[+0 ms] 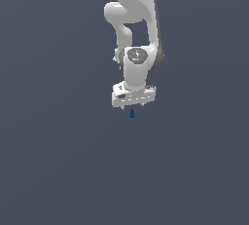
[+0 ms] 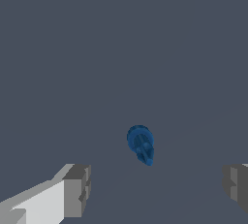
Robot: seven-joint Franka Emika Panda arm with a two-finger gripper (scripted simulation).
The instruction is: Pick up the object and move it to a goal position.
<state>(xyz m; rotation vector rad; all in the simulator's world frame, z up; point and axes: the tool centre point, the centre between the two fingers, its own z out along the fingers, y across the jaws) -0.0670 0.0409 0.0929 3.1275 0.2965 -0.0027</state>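
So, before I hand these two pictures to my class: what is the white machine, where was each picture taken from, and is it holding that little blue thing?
The white machine is a robot arm in a computer simulation, ending in a two-fingered gripper. One picture comes from a camera off the arm, looking at the whole scene. The other comes from a camera on the wrist, looking past the grey fingertips. The small dark-blue object lies on a plain grey surface, just below the gripper. Nothing is held: in the wrist view the fingers stand wide apart, with the object between them and untouched.
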